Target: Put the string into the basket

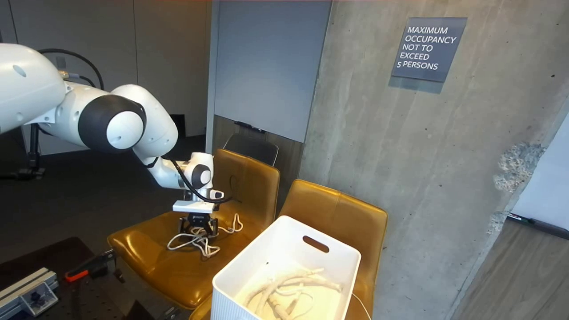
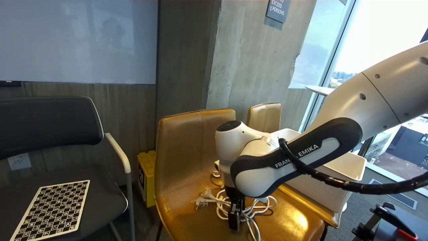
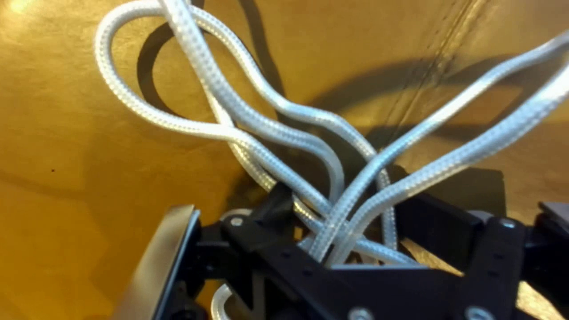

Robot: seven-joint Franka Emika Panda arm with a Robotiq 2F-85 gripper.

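Note:
The white string [image 1: 207, 250] lies in a loose tangle on the seat of a tan chair. It also shows in an exterior view [image 2: 203, 200] with a frayed end, and large in the wrist view [image 3: 275, 131]. My gripper [image 1: 198, 231] points down at the seat, right over the tangle; it also shows in an exterior view [image 2: 235, 217]. In the wrist view the fingers [image 3: 353, 202] stand wide apart, with several strands between them. The white basket [image 1: 284, 249] stands on the neighbouring chair; the arm partly hides it in an exterior view [image 2: 311, 184].
Several pale branch-like pieces [image 1: 284, 284] lie inside the basket. The tan chair's backrest [image 1: 249, 186] rises behind the gripper. A clamp with red handle parts [image 1: 89, 269] and a metal rail [image 1: 26, 291] are at the front. A black chair [image 2: 60, 167] holds a patterned board [image 2: 53, 209].

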